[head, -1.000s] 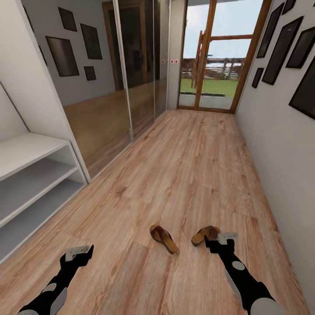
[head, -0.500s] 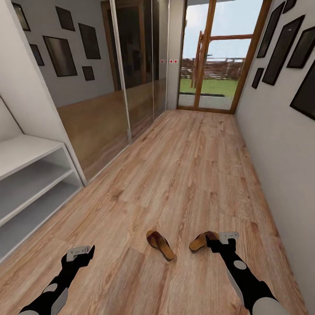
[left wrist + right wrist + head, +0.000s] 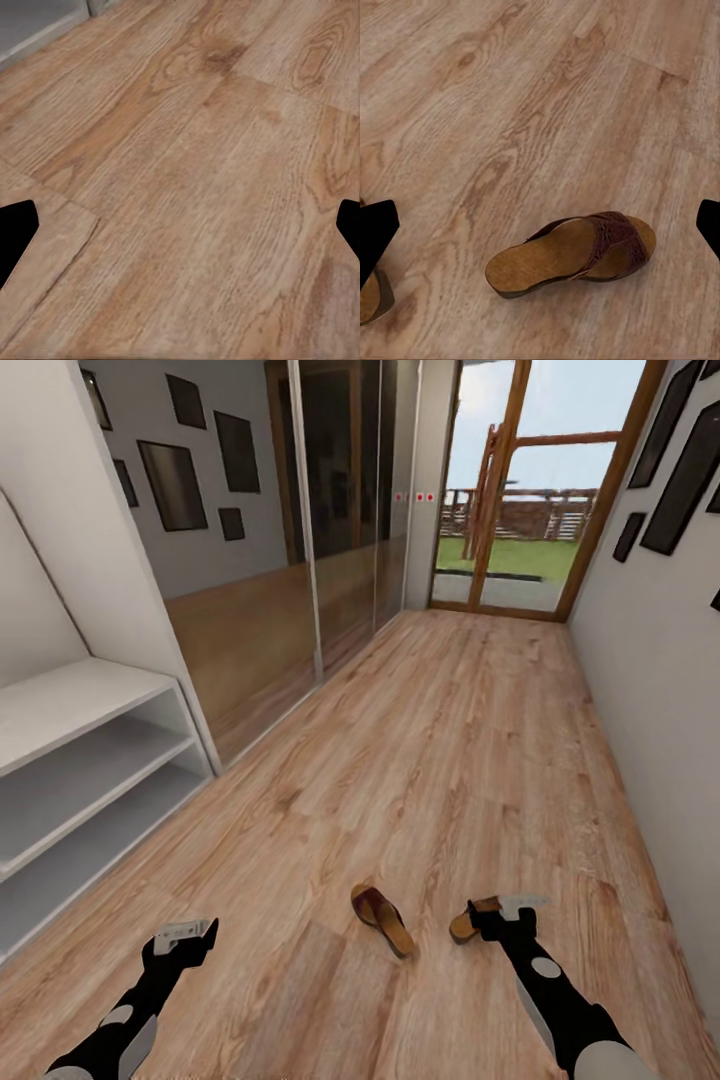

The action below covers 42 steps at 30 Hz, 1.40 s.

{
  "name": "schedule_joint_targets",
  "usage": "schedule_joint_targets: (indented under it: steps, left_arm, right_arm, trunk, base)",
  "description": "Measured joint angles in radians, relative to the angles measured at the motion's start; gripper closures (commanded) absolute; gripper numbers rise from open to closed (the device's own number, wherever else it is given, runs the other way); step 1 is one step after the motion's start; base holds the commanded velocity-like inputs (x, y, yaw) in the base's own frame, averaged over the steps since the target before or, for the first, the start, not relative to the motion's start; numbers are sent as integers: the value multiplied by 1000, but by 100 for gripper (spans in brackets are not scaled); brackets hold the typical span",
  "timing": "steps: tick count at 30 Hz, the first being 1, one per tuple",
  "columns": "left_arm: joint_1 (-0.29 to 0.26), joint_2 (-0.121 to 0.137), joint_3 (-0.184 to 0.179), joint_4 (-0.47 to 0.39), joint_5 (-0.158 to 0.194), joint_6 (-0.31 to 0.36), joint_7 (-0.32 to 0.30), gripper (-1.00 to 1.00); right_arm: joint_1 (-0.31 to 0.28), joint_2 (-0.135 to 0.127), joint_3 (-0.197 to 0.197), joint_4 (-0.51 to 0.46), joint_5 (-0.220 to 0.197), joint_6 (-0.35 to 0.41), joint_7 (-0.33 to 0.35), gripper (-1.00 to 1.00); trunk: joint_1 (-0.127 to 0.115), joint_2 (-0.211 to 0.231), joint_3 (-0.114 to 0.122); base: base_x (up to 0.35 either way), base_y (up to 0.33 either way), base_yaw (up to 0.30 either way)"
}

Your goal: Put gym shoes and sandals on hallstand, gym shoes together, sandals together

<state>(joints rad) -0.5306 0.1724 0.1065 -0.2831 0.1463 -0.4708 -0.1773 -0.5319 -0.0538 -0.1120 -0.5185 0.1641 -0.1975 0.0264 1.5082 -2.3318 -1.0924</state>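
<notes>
Wood corridor floor (image 3: 440, 740): one sandal (image 3: 468, 922) lies just beside the wide-spread right end effector (image 3: 512, 916).

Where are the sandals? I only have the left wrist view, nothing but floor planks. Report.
Observer: On the corridor floor ahead. One sandal lies between the arms, and the other sandal is right beside the right gripper.
Operator: Confirm the right fingers are open.
Observer: Open. In the right wrist view a sandal lies on the floor between them, ungrasped.
Operator: Give me the rack.
Observer: The hallstand stands along the left wall, ahead of the left gripper.
</notes>
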Motion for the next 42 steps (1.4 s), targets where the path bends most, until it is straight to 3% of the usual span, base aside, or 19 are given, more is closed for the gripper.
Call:
schedule_joint_targets:
  steps: [4,6,7,12,13,17,22,42]
  left_arm:
    - [-24,-7,-4,-1,0,28,2,-100]
    - [-44,-13,-6,-2,-1,73,3,-100]
    - [-74,-19,-8,-19,-1,166,0,-100]
    - [-88,-29,-9,-52,-8,218,-2,-100]
    - [-91,-49,-22,-93,-43,238,1,-100]
    - [-88,-60,-29,-123,-76,265,6,-100]
    - [-76,-62,-31,-136,-92,271,-2,-100]
    - [-75,-63,-31,-137,-91,266,-3,-100]
  right_arm:
    - [0,3,1,16,0,0,0,-100]
    - [0,4,2,21,0,1,0,-100]
    - [0,6,3,24,0,1,1,-100]
    - [0,8,3,25,0,2,2,-100]
    - [0,8,4,26,0,2,9,-100]
    - [0,8,5,26,1,2,33,-100]
    - [0,9,15,26,1,2,66,-100]
    - [0,8,18,26,-1,1,69,-100]
  trunk:
    - [0,0,-3]
    - [0,0,-4]
    - [0,0,-5]
    - [0,0,-8]
    - [0,0,-9]
    - [0,0,-12]
    - [0,0,-15]
    - [0,0,-28]
  base:
    - [33,0,243]
    - [10,0,244]
    - [3,0,244]
    - [1,0,244]
    - [0,0,244]
    - [0,0,244]
    - [59,-28,244]
    - [194,-143,201]
